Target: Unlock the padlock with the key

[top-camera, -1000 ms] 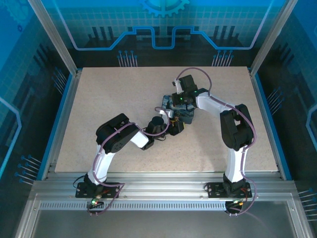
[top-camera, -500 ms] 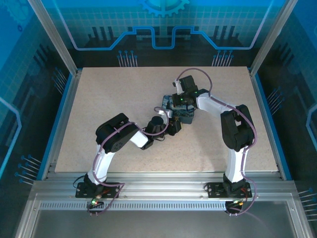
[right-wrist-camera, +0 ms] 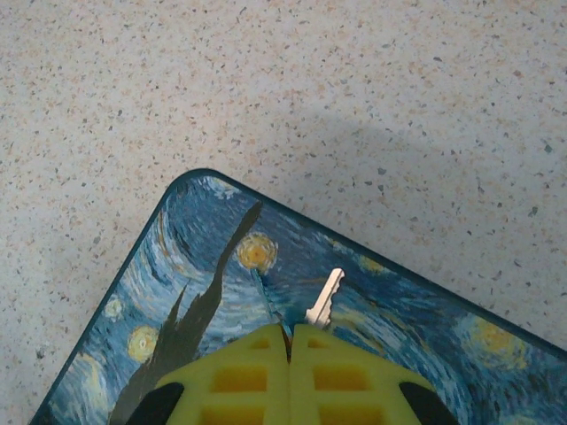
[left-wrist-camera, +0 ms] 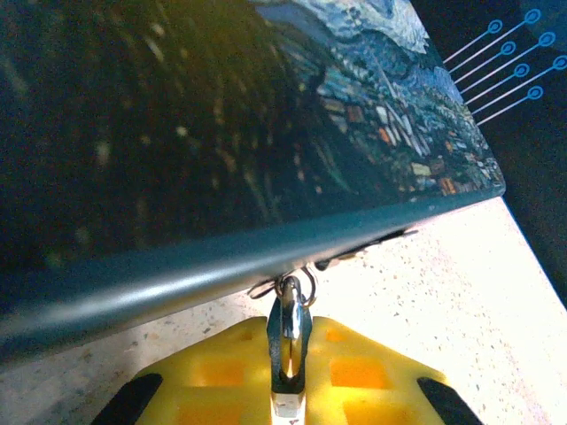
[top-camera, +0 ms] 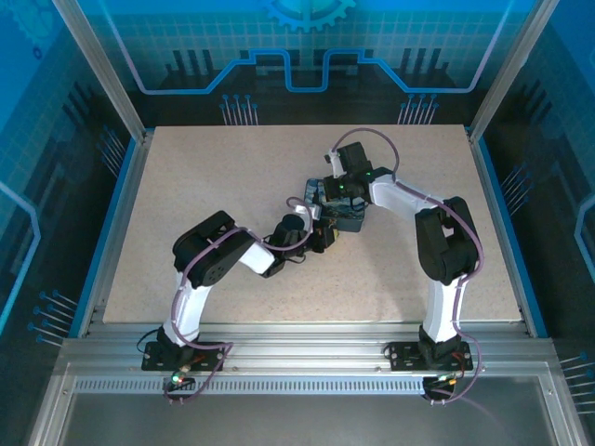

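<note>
Padlock [left-wrist-camera: 290, 329] hangs at the side wall of the painted tin [left-wrist-camera: 221, 133], just under the lid rim. Its shackle goes through a small ring at the tin's latch, and the shackle looks closed. Left end effector [left-wrist-camera: 290, 359] is clamped on the padlock body, with a yellow pad on each side and the lock upright between them. Speckled worktop [left-wrist-camera: 443, 292] lies just below.

Right wrist view: right end effector [right-wrist-camera: 291, 341] has its yellow pads pressed together and is gripping the key [right-wrist-camera: 325, 297]. The thin silvery blade sticks out past the tips, tilted slightly right. The key sits over the tin's night-sky lid near a rounded corner. Cannot tell whether the blade touches the lid. The key is up over the lid and the padlock is down on the side wall, so the key is not in the lock.

Top view: both arms meet at the tin near the worktop centre. The left arm comes in from the near-left side, the right arm from the far-right side over the lid. The two end effectors are near each other with the tin between them. Padlock and key are too small to make out in this view.
</note>
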Robot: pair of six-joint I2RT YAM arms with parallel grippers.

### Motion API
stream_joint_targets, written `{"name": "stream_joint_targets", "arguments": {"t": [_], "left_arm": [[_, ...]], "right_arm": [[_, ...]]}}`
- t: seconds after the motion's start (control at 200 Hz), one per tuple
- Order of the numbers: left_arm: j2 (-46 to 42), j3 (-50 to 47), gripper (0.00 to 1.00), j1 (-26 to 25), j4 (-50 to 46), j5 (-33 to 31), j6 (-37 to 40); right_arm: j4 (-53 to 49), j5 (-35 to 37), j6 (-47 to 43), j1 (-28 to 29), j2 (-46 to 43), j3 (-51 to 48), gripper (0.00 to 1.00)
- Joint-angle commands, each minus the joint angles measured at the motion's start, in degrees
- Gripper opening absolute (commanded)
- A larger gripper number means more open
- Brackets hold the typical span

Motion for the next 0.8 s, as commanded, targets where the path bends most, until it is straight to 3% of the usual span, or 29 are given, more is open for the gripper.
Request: {"name": "stream_joint_targets", "arguments": {"t": [0.0,0.465,0.796], "left_arm": [[-3.13,-0.08,0.06,0.68,-9.25,2.58,2.11],[-9.51,6.57,0.0,1.47,-32.68,8.44,2.16],[-10.77,12.64,0.0,2.17,-42.13,10.25,-1.49]], "right_arm": [[-4.0,-0.79,0.57,-0.03,-1.65,-1.43,0.0],[-2.25,-2.56,2.24,-3.53,-9.51,-4.05,0.0],[4.94,-6.59,5.93,-6.74,-25.85,-20.82,0.0]]}}
